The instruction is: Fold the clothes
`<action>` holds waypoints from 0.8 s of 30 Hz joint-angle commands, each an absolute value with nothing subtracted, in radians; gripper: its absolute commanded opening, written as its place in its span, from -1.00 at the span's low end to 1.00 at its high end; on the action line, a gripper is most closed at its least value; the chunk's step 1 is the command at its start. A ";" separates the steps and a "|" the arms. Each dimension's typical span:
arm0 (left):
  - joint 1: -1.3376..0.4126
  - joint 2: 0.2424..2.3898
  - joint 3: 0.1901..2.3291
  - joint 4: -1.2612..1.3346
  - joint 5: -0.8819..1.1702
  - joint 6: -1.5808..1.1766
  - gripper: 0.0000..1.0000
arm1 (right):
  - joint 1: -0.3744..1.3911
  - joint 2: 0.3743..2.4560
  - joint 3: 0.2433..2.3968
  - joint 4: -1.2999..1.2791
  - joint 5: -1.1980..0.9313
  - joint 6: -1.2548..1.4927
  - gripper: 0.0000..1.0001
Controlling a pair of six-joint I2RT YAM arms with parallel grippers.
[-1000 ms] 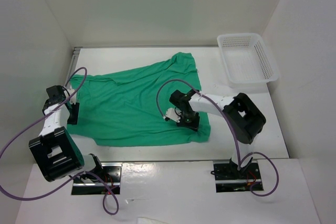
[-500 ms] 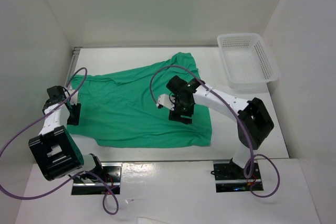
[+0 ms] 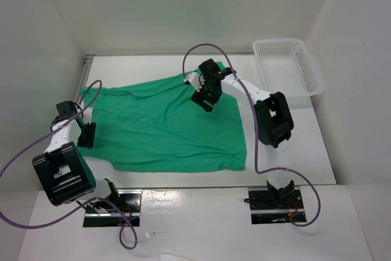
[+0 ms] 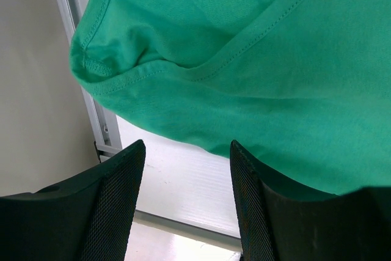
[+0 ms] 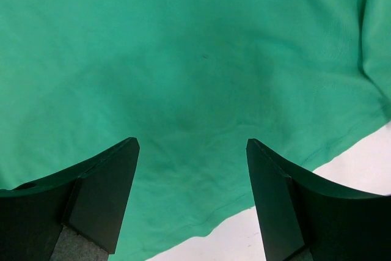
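Where the right wrist view looks past its own fingers, you will see the right gripper (image 5: 190,145) with its jaws apart and nothing between them. Only smooth cloth of the green T-shirt (image 5: 183,59) lies beneath; contact with it cannot be confirmed.

From above, that gripper (image 3: 206,99) sits over the shirt's 1 o'clock portion. Its arm crosses the garment's 3 o'clock edge, and its purple cable (image 3: 201,47) loops over the 12 o'clock hem.

The left gripper (image 4: 186,148) also stands parted and holds nothing. Bare table shows in the gap, and a stitched hem and a bunched sleeve corner lie just beyond the tips. In the top view it (image 3: 87,134) is at the shirt's 9 o'clock edge.

The T-shirt (image 3: 165,126) lies spread and mostly flat across the middle and left of the table (image 3: 245,157), lightly wrinkled.

Note these surroundings:
- A white mesh basket (image 3: 293,95) stands at the table's 1 o'clock corner, apart from the cloth.
- A metal rail (image 4: 91,102) borders the 9 o'clock side, just beside the sleeve.
- The left arm's cable (image 3: 91,87) arcs over that sleeve.
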State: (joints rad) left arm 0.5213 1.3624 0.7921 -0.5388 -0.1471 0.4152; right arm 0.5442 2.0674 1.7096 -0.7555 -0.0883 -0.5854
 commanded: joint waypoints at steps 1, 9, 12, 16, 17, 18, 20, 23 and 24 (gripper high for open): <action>0.528 1.376 0.787 -0.537 -0.126 0.413 0.30 | 0.505 2.085 1.752 -0.718 -0.114 -0.575 0.59; 0.528 1.436 0.787 -0.517 -0.104 0.413 0.36 | 0.414 2.132 1.782 -0.695 -0.104 -0.575 0.64; 0.528 1.479 0.787 -0.508 -0.104 0.413 0.36 | 0.396 2.167 1.782 -0.684 -0.095 -0.575 0.67; 0.537 1.532 0.807 -0.497 -0.095 0.413 0.36 | 0.385 2.204 1.792 -0.684 -0.086 -0.566 0.67; 0.537 1.561 0.807 -0.488 -0.095 0.413 0.36 | 0.385 2.220 1.792 -0.684 -0.086 -0.566 0.67; 0.537 1.577 0.830 -0.488 -0.095 0.413 0.36 | 0.385 2.232 1.792 -0.684 -0.075 -0.566 0.67; 0.537 1.617 0.847 -0.488 -0.095 0.413 0.36 | 0.376 2.232 1.792 -0.684 -0.075 -0.566 0.67; 0.537 1.664 0.888 -0.488 -0.077 0.403 0.36 | 0.367 2.232 1.757 -0.684 -0.075 -0.566 0.67; 0.537 1.675 0.902 -0.488 -0.068 0.403 0.36 | 0.367 2.220 1.726 -0.684 -0.075 -0.575 0.67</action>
State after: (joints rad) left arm 0.5282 1.5970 0.8932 -0.5709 -0.1207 0.4156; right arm 0.3759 2.2215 1.7550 -0.7074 -0.0845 -0.5694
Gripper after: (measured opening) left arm 0.678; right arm 0.832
